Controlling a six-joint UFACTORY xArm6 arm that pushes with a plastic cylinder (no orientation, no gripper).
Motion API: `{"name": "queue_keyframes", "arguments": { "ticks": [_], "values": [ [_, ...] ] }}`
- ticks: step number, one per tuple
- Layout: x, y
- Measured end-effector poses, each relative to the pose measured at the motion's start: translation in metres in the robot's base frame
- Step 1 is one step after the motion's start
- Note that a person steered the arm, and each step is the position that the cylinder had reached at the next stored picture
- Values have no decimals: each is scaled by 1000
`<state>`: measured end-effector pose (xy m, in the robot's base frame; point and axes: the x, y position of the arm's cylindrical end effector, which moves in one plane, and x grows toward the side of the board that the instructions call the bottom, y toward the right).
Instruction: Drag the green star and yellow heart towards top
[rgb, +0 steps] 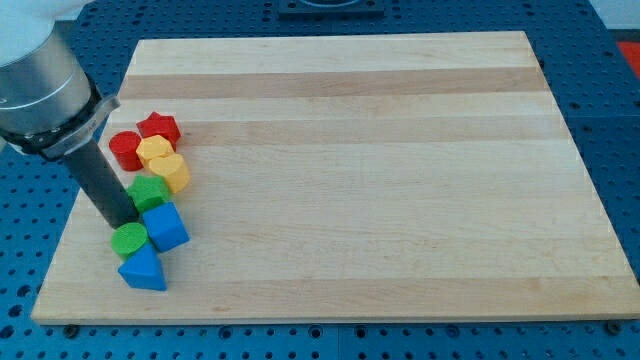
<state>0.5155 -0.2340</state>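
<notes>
Wooden surface (400, 150) bears my tip (124, 222), no claw visible, just below the green star (148, 191), poised to push it and the yellow heart (171, 172) topward.

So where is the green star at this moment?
The green star sits near the view's left edge of the board, just below the yellow heart, above the blue cube, with my tip at its lower left.

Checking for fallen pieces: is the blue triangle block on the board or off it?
On. The blue triangle lies wholly on the wooden board, near its bottom-left edge.
</notes>
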Motion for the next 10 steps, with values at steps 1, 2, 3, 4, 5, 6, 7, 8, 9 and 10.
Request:
{"name": "queue_keyframes", "arguments": {
  "ticks": [1,2,3,4,5,6,7,8,9,10],
  "values": [
    [0,-12],
    [-13,-10],
    [-26,7],
    [-27,32],
    [-30,56],
    [-41,83],
    [-59,109],
    [-80,126],
    [-104,143],
    [-145,142]
  ]
}}
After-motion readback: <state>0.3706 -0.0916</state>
